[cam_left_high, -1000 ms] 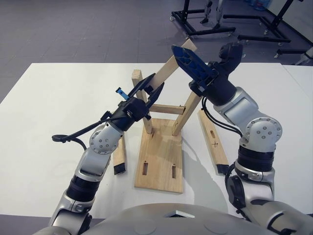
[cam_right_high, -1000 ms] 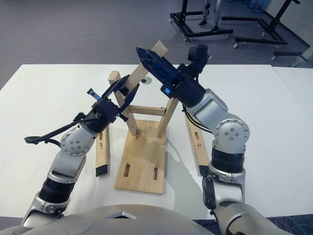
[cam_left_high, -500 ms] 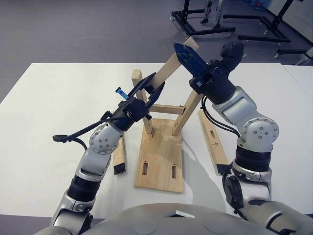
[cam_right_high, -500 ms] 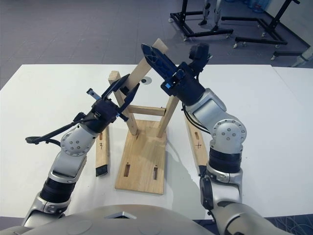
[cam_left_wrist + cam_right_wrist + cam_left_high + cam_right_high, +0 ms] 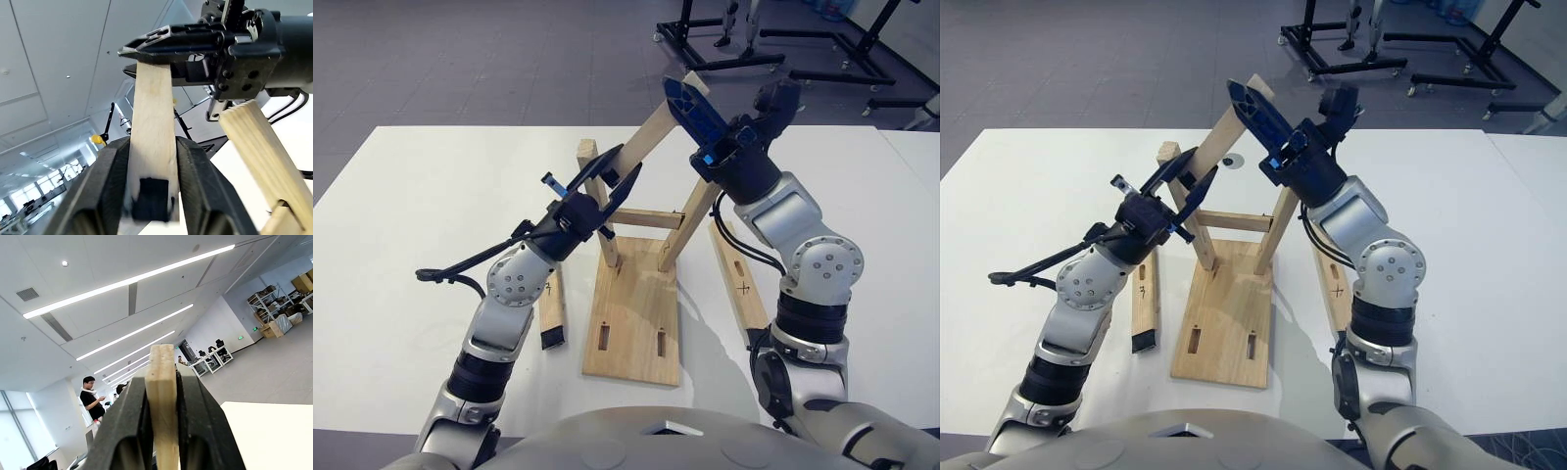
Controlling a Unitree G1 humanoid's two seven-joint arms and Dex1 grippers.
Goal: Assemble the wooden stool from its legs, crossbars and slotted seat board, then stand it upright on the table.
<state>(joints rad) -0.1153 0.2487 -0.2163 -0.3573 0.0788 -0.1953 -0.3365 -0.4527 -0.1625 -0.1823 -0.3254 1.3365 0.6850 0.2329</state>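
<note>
The slotted seat board [image 5: 631, 318] lies flat on the white table [image 5: 421, 196]. On its far end stand two legs joined by a crossbar [image 5: 646, 218]. My left gripper [image 5: 628, 160] is shut on a separate wooden bar [image 5: 604, 230], which sits between its fingers [image 5: 110, 186] in the left wrist view. My right gripper [image 5: 677, 93] is shut on the upper part of the same bar. In the right wrist view that bar [image 5: 164, 401] is clamped between dark fingers [image 5: 124, 431].
A loose wooden piece with a black end [image 5: 551, 311] lies left of the board. A slotted loose piece [image 5: 741, 279] lies to its right. A black cable [image 5: 440, 277] loops off my left arm. Black wheeled stands [image 5: 734, 44] are on the floor beyond the table.
My right gripper has closed on the upper part of the wooden bar. The left gripper and the frame have barely moved.
</note>
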